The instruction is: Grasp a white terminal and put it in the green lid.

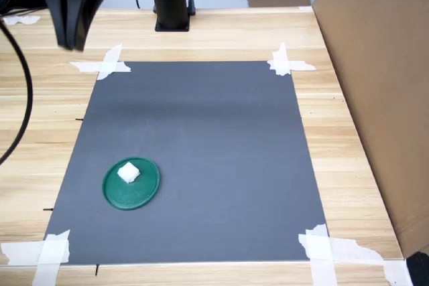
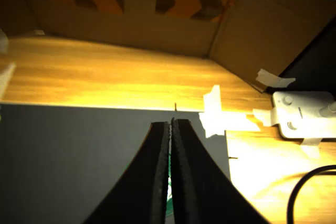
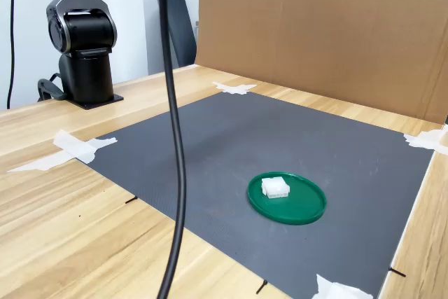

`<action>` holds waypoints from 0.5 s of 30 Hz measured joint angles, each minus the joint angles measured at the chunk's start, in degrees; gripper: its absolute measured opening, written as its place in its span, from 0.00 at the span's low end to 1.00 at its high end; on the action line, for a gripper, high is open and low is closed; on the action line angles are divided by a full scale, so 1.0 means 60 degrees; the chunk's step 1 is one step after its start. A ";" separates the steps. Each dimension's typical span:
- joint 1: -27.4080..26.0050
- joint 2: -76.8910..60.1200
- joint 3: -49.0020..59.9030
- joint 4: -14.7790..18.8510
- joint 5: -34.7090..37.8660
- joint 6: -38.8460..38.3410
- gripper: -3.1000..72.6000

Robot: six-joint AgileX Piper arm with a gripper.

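The white terminal (image 1: 129, 173) (image 3: 275, 187) lies inside the green lid (image 1: 142, 193) (image 3: 306, 208), off-centre in it. The lid rests flat on the dark grey mat (image 1: 201, 132) (image 3: 231, 138), near the first exterior view's lower left. My gripper (image 1: 71, 41) hangs high over the table's far left corner in the first exterior view, well away from the lid. In the wrist view my gripper (image 2: 171, 124) has its two black fingers pressed together with nothing between them. The second exterior view does not show the gripper.
White tape strips (image 1: 104, 63) hold the mat's corners to the wooden table (image 1: 335, 132). A cardboard wall (image 1: 382, 85) (image 3: 329, 33) stands along one side. The arm's base (image 1: 171, 5) (image 3: 84, 54) stands beyond the mat. A black cable (image 3: 175, 138) hangs in front of the second exterior view.
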State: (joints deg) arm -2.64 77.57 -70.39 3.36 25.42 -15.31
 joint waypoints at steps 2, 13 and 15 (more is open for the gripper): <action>0.0000 -0.1015 0.1138 0.0251 -0.0888 0.0476 0.01; 0.0000 -0.6062 0.6882 0.0550 -0.2878 0.1042 0.01; 0.0000 -0.7858 0.8157 0.0550 -0.3142 0.1042 0.01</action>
State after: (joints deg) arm -2.64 30.42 -21.45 6.66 6.56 -9.06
